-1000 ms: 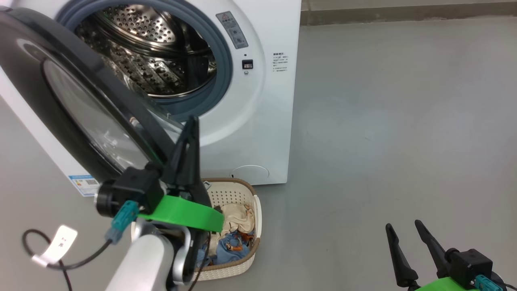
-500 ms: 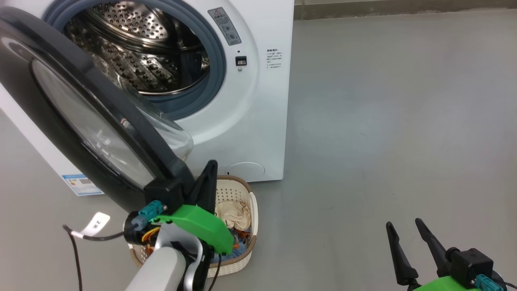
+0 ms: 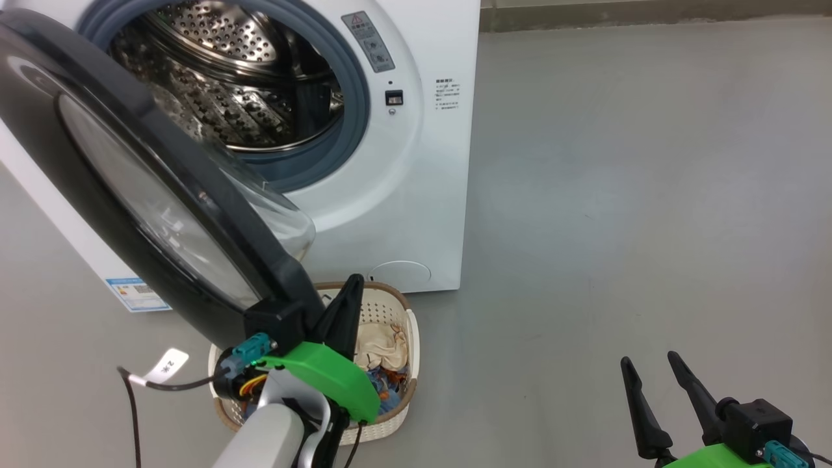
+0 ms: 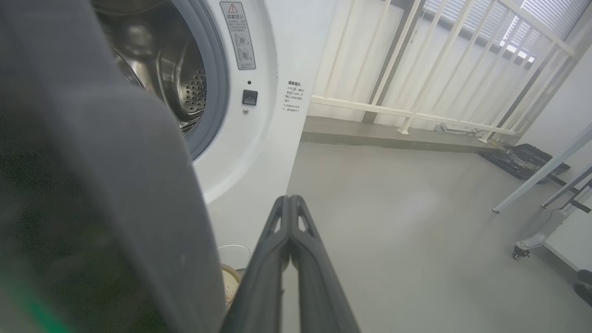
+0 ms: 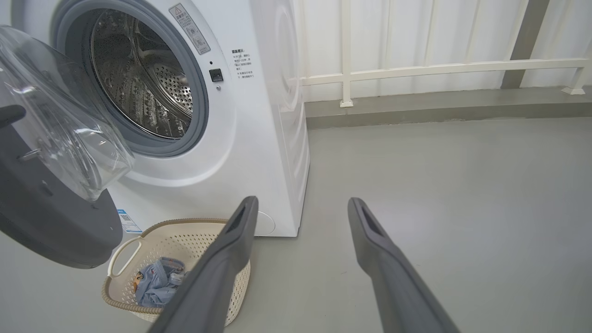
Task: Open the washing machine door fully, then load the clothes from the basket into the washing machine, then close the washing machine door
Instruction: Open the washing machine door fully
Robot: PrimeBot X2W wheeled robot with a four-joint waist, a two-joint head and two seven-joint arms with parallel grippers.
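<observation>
head view, from the left: the washing machine door hangs wider than a second ago, its glossy black rim lower and the clear bowl swung further off the washing machine. my left gripper has dropped with it. a second ago its tip stood before the machine's white front; now it points over the back rim of the basket, fingers clenched together on nothing. its wrist block is tight by the door's lower rim; touching or not, i cannot tell. the basket sits on the floor right in front of the machine, the clothes inside it, cream cloth over blue. far right, my right gripper has not moved, fingers spread wide and empty above the floor.

left wrist view puts the door's dark rim just left of the pressed-together fingers. right wrist view gives me the door's grey inner face and one white basket handle, with blue cloth in the basket.
</observation>
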